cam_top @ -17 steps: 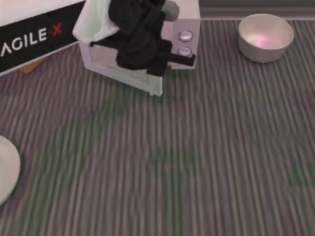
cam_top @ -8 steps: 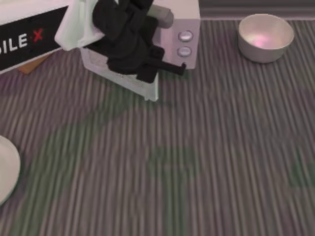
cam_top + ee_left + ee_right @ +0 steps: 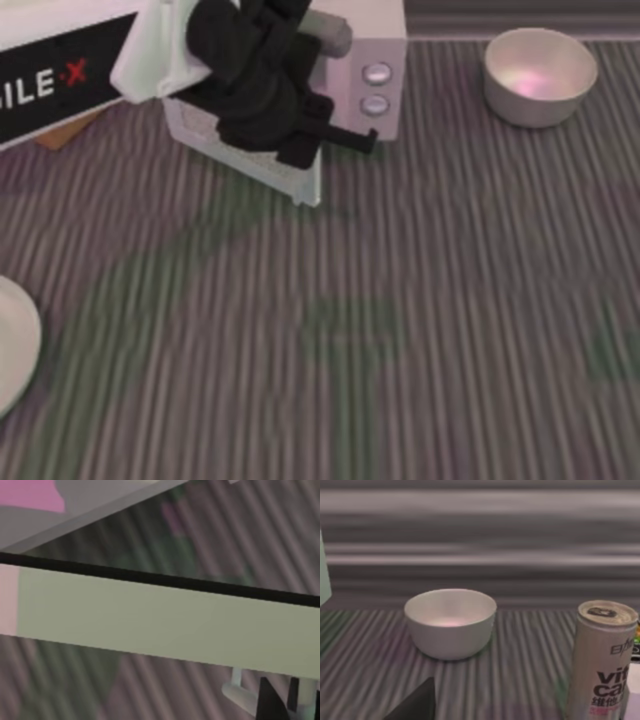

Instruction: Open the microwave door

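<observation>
The microwave [image 3: 350, 60] stood at the far edge of the table, left of the white bowl [image 3: 540, 75]. Its microwave door [image 3: 285, 175] was swung partly open. The left gripper [image 3: 340, 135] was at the door's free edge; whether it clamped the door, I cannot tell.

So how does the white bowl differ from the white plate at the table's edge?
The deep round white bowl sits at the table's far right, fully in view with high walls and a pinkish glow inside. The flat white plate lies at the near left, shallow and cut off by the picture's edge. Both are round, white and empty.
</observation>
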### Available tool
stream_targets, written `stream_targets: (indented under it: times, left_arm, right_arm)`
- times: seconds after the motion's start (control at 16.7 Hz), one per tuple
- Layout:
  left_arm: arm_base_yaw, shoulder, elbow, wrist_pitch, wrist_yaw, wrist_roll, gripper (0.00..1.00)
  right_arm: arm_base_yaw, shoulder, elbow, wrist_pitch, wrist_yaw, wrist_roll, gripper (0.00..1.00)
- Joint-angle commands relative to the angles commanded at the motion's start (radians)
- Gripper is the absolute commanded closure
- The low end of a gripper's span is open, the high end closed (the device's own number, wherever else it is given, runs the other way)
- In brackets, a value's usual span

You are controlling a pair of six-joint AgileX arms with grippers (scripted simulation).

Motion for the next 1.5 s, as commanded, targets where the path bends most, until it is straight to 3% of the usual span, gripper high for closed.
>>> stream_targets:
  times: [0.96,1.5]
  left_arm:
    - [0.000,0.000,0.000,0.000,0.000,0.000,1.00]
    - [0.035,-0.067,-0.087,0.022,0.069,0.118,1.00]
  right_arm:
    - [0.000,0.000,0.000,0.000,0.000,0.000,0.00]
    - [0.000,0.000,0.000,0.000,0.000,0.000,0.00]
